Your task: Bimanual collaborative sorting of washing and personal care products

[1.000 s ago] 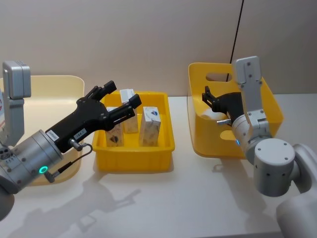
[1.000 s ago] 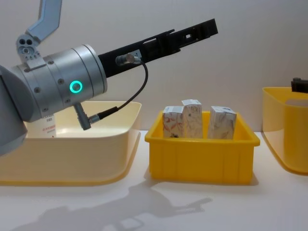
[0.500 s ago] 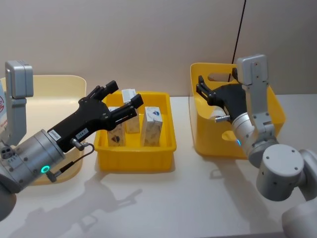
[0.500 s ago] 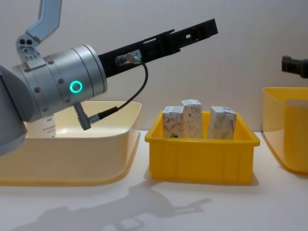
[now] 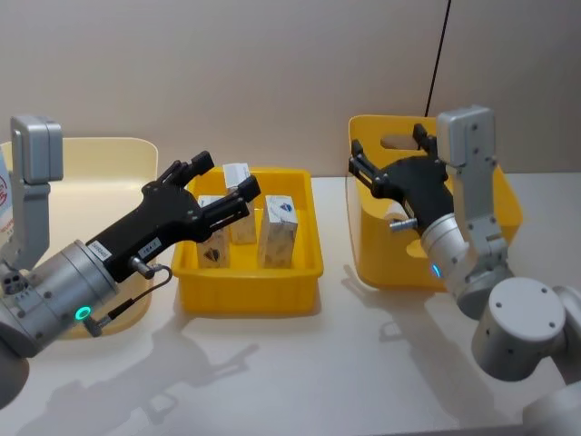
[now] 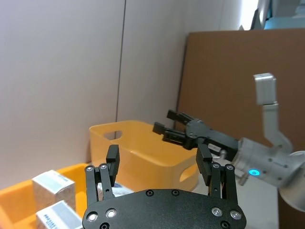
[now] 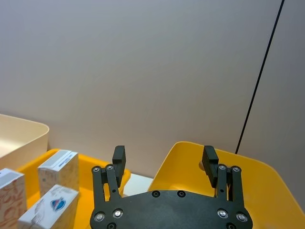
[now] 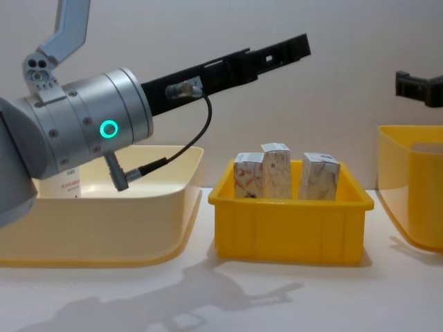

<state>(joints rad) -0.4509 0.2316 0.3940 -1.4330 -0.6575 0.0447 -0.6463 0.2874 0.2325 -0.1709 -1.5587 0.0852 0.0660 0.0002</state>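
Centre-left: left gripper (image 5: 221, 177) unchanged, fingers spread wide and empty, above the cartons (image 5: 275, 227) standing in the small yellow bin (image 5: 245, 300). Upper right: right gripper (image 5: 383, 156) has risen out of the tall yellow bin (image 5: 508, 204), wide open and empty; apparently nothing was retrieved.

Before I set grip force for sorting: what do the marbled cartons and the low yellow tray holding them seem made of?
Marbled cartons: probably thin printed cardboard, matt; crisp folded edges and flat panels. Low yellow tray: looks like moulded plastic, smooth with a slight sheen, one-piece rolled rim.
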